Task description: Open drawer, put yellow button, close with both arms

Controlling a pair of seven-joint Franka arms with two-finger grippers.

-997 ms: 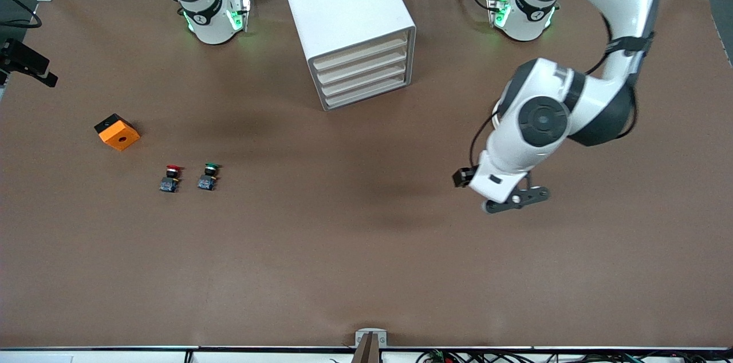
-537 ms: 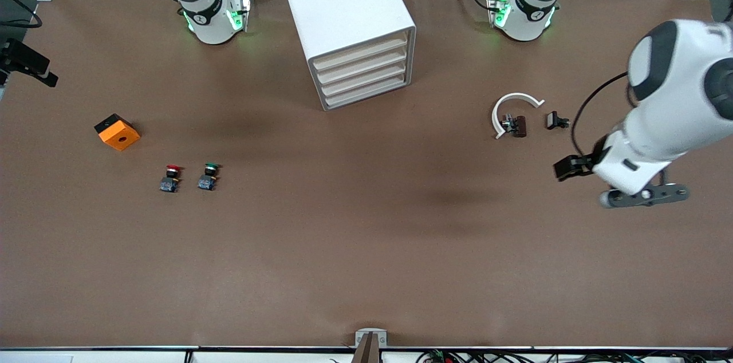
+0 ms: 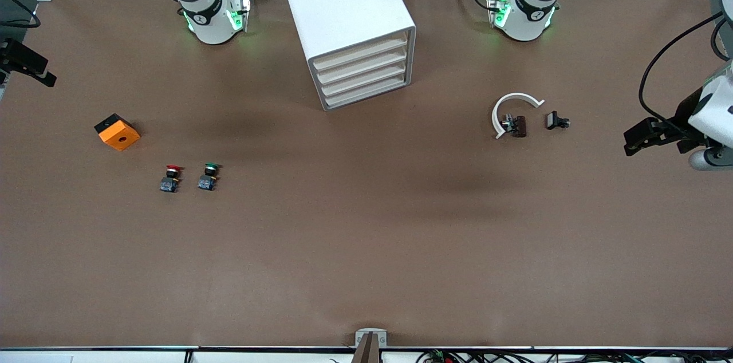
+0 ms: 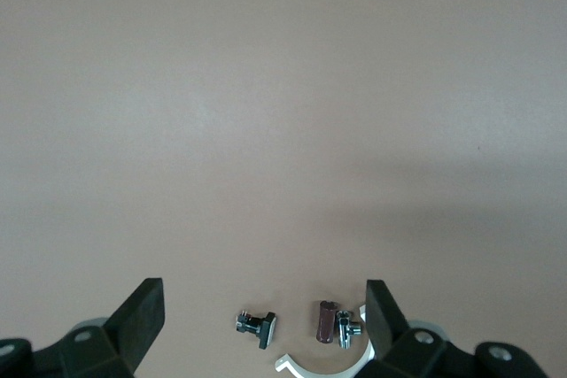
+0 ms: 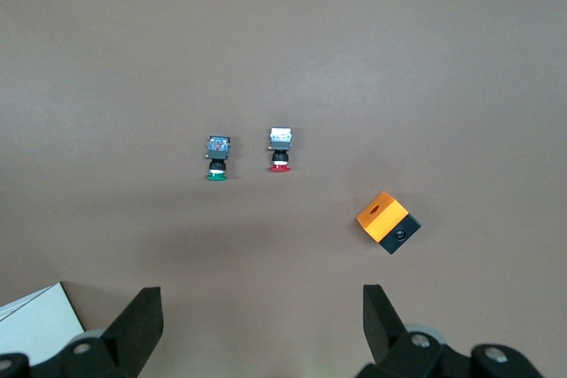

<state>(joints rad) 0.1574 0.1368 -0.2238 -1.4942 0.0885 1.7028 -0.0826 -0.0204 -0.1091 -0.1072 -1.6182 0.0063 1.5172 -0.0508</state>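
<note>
The white cabinet (image 3: 343,8) stands on the brown worktop (image 3: 366,248), between the two arm bases. It has four thin drawers, one over the other. The top drawer (image 3: 359,54) is shut, flush with the other three. I cannot tell where the yellow button is. A red button (image 3: 170,177) and a green button (image 3: 208,176) sit side by side toward the right arm's end of the worktop, nearer the front camera than the cabinet. An orange box (image 3: 117,131) with a round hole lies close to them, a bit farther from the camera. Toward the left arm's end lie a white curved piece (image 3: 512,101), a small brown part (image 3: 519,126) touching it, and a small black part (image 3: 555,120) just beside. The left gripper (image 4: 263,288) hangs over the worktop at the left arm's end, with its jaws wide apart and nothing in them. The right gripper (image 5: 259,294) is up over the worktop near the two buttons and the orange box. Its jaws are wide apart too, and they hold nothing.
</note>
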